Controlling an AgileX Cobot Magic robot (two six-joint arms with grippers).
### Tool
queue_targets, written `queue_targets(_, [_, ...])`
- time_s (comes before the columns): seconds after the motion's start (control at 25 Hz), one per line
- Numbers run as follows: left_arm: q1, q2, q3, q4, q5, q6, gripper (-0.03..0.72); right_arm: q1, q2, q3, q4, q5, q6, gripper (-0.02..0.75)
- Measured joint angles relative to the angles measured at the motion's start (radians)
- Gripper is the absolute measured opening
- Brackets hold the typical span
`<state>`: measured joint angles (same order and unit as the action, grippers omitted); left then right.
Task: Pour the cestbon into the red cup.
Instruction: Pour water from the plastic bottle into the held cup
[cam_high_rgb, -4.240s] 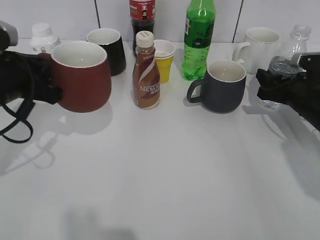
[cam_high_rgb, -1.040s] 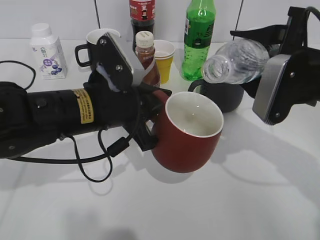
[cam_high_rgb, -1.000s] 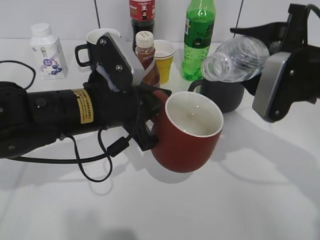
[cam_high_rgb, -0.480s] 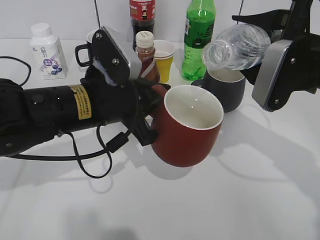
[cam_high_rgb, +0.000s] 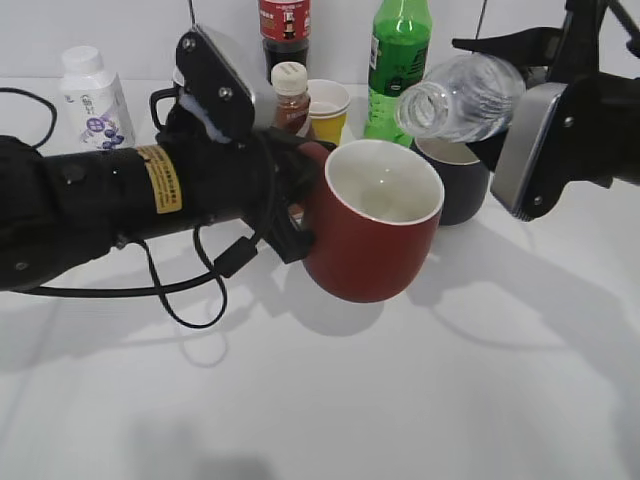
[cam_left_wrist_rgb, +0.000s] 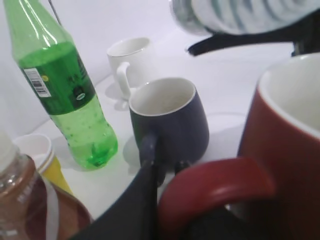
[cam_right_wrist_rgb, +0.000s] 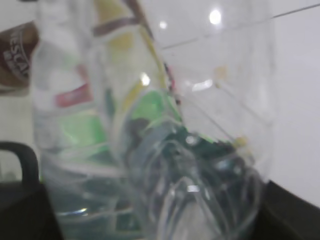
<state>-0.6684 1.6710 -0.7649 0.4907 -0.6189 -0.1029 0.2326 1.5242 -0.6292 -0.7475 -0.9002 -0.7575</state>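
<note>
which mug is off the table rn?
The red cup: the left gripper holds it by the handle, tilted, its shadow below it. The grey mug, black mug and white mug stand on the table.

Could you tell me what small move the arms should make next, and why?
Probably tip the water bottle a little further, mouth down. It lies nearly level in the right end effector, its open mouth just above the far rim of the red mug, which the left end effector holds up, tilted.
</note>
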Motion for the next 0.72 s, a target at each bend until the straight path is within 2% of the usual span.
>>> queue_targets(0.24, [0.000, 0.000, -0.006, 0.000, 0.013, 0.000, 0.069, 0.000, 0.017, -0.020, -0.002, -0.015, -0.006, 0.474])
queue_targets(0.44, [0.000, 0.008, -0.023, 0.000, 0.015, 0.000, 0.069, 0.000, 0.020, -0.038, -0.057, -0.018, -0.007, 0.474])
queue_targets(0.72, [0.000, 0.022, -0.031, -0.004, 0.018, -0.001, 0.069, 0.000, 0.021, -0.043, -0.076, 0.004, -0.066, 0.474])
